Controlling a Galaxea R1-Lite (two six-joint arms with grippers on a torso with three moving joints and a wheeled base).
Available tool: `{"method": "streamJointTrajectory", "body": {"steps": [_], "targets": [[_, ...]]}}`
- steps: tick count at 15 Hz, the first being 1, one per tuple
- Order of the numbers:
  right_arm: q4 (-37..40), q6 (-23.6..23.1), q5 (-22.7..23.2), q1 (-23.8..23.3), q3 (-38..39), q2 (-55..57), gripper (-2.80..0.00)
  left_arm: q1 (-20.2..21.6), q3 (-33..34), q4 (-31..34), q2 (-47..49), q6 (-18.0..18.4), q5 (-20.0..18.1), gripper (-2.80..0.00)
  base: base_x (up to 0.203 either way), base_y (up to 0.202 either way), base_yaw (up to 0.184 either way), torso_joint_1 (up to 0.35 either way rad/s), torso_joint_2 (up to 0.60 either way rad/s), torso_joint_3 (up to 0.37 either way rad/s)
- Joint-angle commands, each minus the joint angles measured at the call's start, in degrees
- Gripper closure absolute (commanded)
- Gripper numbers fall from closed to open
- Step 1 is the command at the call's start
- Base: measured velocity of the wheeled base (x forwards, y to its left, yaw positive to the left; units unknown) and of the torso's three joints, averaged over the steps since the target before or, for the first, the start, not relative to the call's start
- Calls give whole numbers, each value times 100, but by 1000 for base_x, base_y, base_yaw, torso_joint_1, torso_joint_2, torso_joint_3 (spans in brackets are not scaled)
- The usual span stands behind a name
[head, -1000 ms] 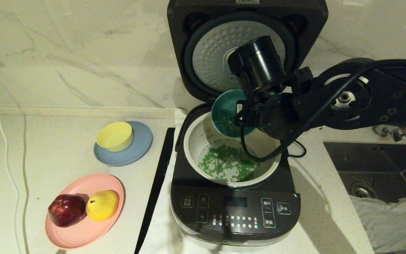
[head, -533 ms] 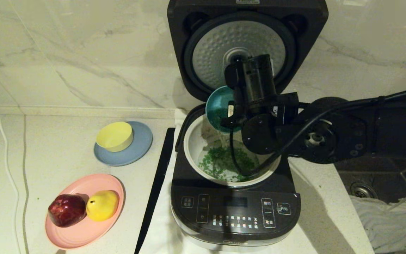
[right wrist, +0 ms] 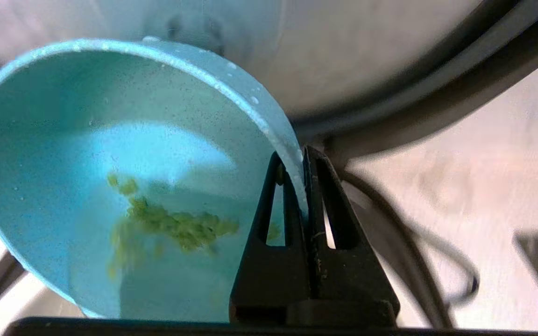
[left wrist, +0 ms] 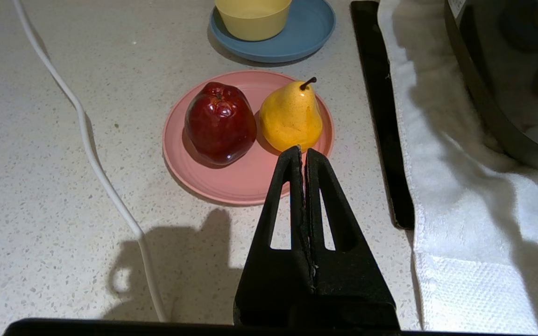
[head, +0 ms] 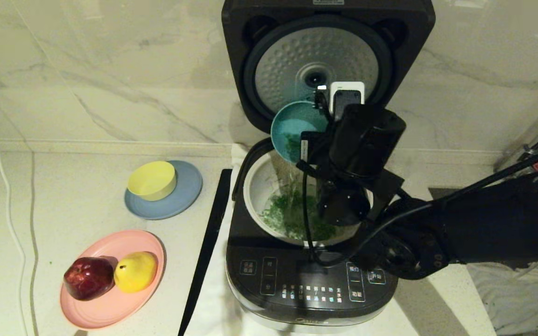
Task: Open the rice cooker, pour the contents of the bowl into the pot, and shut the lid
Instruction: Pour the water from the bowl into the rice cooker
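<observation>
1. The left gripper (left wrist: 303, 154) is idle at the counter's left front, its fingers pressed together on nothing, above the near rim of the pink plate (left wrist: 213, 186) that carries the red apple (left wrist: 220, 122) and the yellow pear (left wrist: 291, 116). Leave it parked; this step needs one arm.
2. The yellow bowl (head: 152, 179) on its blue plate (head: 187, 196) sits left of the cooker and plays no part.
3. The rice cooker (head: 311, 275) stands on a white towel (left wrist: 465, 233) at the counter's middle, with the lid (head: 327, 60) upright against the back wall and the pot (head: 262, 179) exposed.
4. The right gripper (right wrist: 302, 161) pinches the rim of the bowl (head: 294, 128) between tightly closed fingers and holds it tipped steeply over the pot's back edge.
5. Most of the contents (head: 292, 212) already lie in the pot; a small green clump clings to the bowl's inner wall (right wrist: 171, 226).
6. To finish well, I would keep the bowl's lower lip inside the pot's rim and tilt a little further or give a gentle shake, so the clinging bits drop inside and not onto the cooker's top.
7. The rim pinch looks thin, so any shake should be mild; the bowl could slip.
8. Keep the bowl off the lid's dimpled inner plate behind it.
</observation>
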Motion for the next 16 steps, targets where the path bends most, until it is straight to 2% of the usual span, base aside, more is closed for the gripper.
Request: {"method": "streamJointTrajectory", "body": {"steps": [1,2,3,8,16], "targets": [[-2316,-1089,157,-7,443,292,0,0,44,-2,2,3,8,0,0,0,0,0,0,0],[-2813,-1434,296,-8,590,439,0,0,44,-2,2,3,-5,0,0,0,0,0,0,0],[-2909,-1559,396,-5,750,546,0,0,44,-2,2,3,8,0,0,0,0,0,0,0],[-2909,-1474,801,-9,832,433,0,0,44,-2,2,3,-6,0,0,0,0,0,0,0],[-2909,-1439,854,-9,911,108,0,0,44,-2,2,3,8,0,0,0,0,0,0,0]]}}
